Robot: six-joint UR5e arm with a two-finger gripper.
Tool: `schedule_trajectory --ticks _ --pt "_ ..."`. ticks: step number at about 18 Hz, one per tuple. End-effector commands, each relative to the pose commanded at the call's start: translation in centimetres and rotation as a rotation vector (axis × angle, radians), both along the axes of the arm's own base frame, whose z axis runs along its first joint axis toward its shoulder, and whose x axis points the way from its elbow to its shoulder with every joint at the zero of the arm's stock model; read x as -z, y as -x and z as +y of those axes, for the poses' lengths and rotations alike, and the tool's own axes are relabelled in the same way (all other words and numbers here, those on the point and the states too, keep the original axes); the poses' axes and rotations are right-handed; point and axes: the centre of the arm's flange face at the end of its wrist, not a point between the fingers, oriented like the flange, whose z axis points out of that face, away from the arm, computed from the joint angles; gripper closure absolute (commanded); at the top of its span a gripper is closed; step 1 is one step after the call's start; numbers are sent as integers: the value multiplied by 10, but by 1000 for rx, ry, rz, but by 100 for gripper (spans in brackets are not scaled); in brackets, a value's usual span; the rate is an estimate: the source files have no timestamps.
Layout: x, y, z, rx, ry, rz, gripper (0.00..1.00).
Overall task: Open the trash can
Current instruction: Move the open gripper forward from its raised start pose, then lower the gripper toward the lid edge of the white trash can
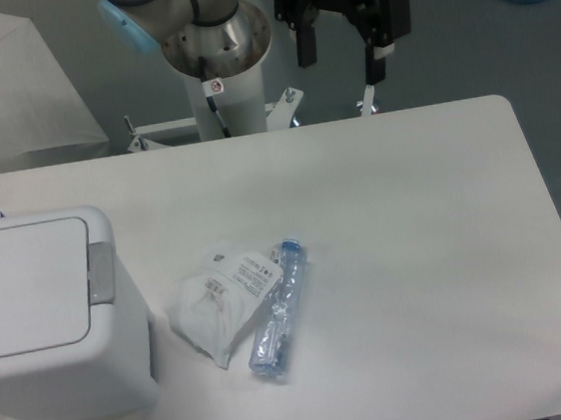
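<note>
The trash can [46, 315] is sitting at the table's [411, 206] left edge, lid lying flat and closed, its grey button strip [101, 272] facing the table's middle. The gripper [339, 53] is hanging well apart from the trash can, beyond the table's far edge, fingers spread and holding nothing.

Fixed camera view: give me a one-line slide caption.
Open gripper poised above the table's far edge, trash can lid shut, crumpled plastic wrapper and crushed bottle beside it.
</note>
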Motion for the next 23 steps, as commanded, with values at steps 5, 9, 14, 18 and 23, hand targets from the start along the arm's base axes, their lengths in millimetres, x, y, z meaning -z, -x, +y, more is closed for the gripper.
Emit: schedule_trajectory --ticks 5,9,14,18,23 --pt "-1 -3 3 -12 -28 -23 0" --pt "0 -3 24 -129 -130 -143 0" --pt "12 -16 48 -179 -163 -174 0" --pt "34 -39 64 -203 -153 -241 0" --pt "49 -53 91 -340 -179 -369 0"
